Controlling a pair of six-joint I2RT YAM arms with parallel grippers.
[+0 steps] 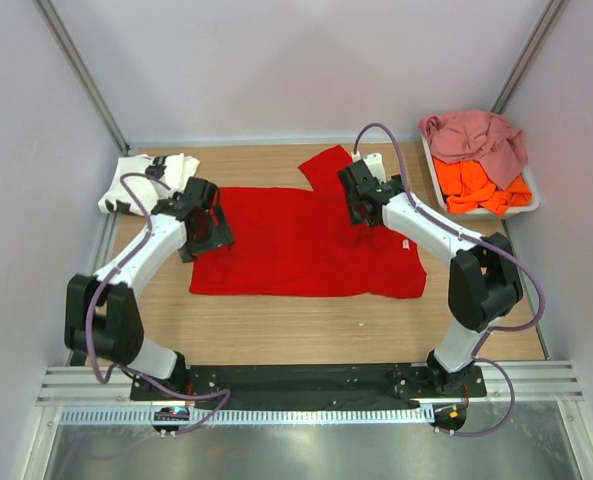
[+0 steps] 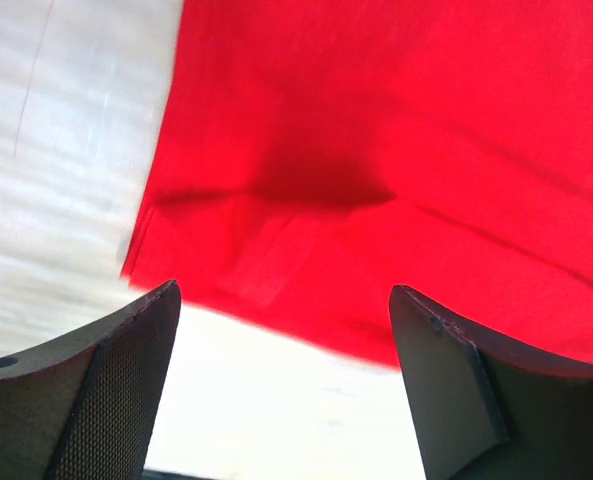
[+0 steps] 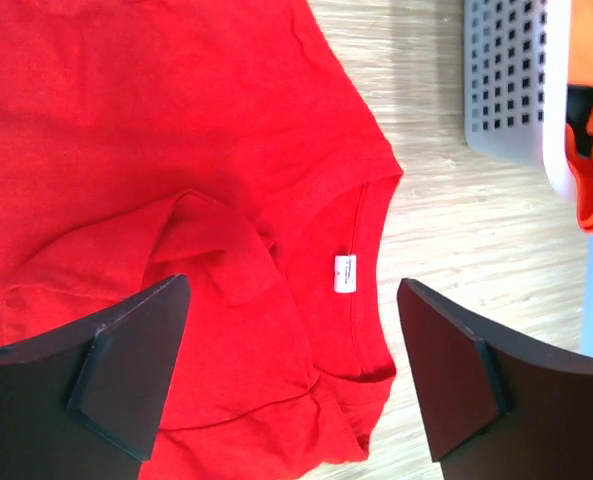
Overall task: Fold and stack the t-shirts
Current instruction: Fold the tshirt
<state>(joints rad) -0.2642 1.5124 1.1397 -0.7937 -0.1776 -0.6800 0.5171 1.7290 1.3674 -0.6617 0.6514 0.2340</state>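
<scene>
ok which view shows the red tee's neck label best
The right wrist view: the white neck label sits clearly inside the red tee's collar. The top external view shows most of the tee, but the label cannot be made out. The left wrist view shows only a red edge.

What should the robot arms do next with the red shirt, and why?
Probably the right gripper should reach for the sleeve sticking out at the far edge and fold it in. It and the left gripper are open, and the red t-shirt otherwise lies flat.
</scene>
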